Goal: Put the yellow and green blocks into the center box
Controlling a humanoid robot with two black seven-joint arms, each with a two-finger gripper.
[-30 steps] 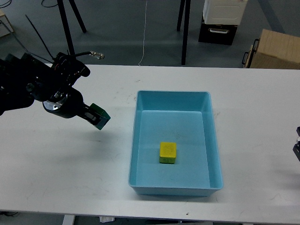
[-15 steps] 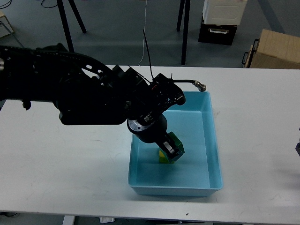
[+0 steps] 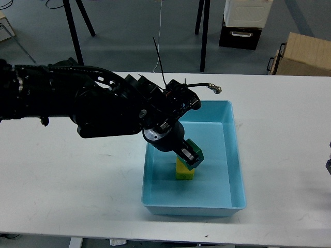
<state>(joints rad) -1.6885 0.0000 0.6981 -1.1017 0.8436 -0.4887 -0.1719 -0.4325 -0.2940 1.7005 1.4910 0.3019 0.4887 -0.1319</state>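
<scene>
The light blue center box sits on the white table. A yellow block lies on the box floor. My left gripper reaches over the box's left wall and is shut on a green block, held directly above the yellow block, touching or nearly touching its top. The left arm covers the box's upper left corner. Only a small dark part of the right arm shows at the right edge; its gripper is out of view.
Beyond the table's far edge stand black stand legs, a wooden cabinet and a white and black cabinet. A thin cable rises from my left arm.
One second ago my left gripper held the green block over the table left of the box. It swung right into the box and has since lifted slightly above the yellow block.
</scene>
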